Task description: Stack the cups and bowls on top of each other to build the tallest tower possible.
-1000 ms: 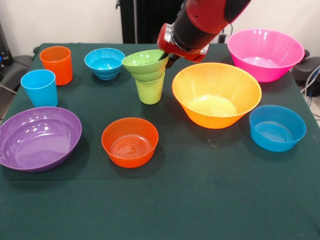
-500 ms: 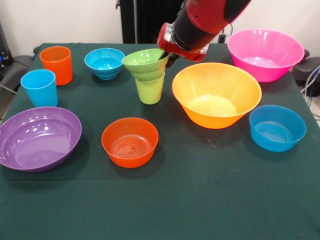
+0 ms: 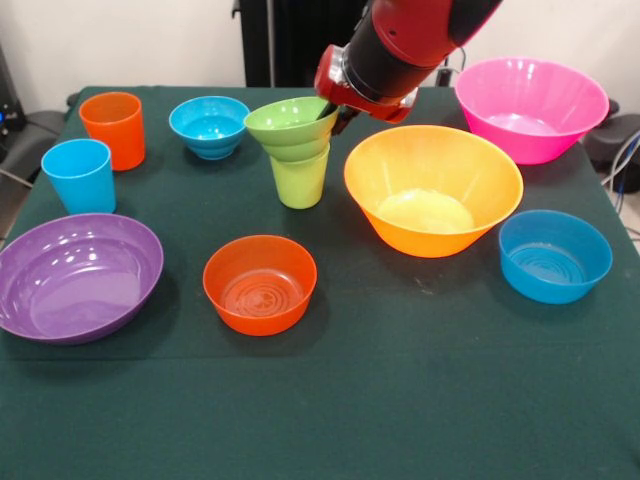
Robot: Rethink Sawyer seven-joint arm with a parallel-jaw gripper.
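Near the middle of the dark green table cloth [image 3: 400, 400] stands the lime green plastic tapered cup [image 3: 299, 180], upright, and it serves as the landmark. On top of this cup sits the small green glossy plastic bowl [image 3: 288, 122], tilted a little. The gripper [image 3: 329, 112] of the red and black arm [image 3: 400, 45] reaches the rim of this bowl on the side toward the large yellow-orange plastic bowl [image 3: 433, 187]; one dark finger seems to go inside the rim, but whether the jaws are closed on it I cannot tell. To the picture's left of the cup are the small blue bowl [image 3: 209, 126], the orange plastic cup [image 3: 113, 128] and the light blue plastic cup [image 3: 79, 175]. In front of the cup lies the medium orange bowl [image 3: 260, 284], with the large purple bowl [image 3: 75, 276] further left. Right of the cup, beyond the yellow-orange bowl, are the pink bowl [image 3: 531, 106] and the medium blue bowl [image 3: 554, 255]. No readable writing shows on any thing.
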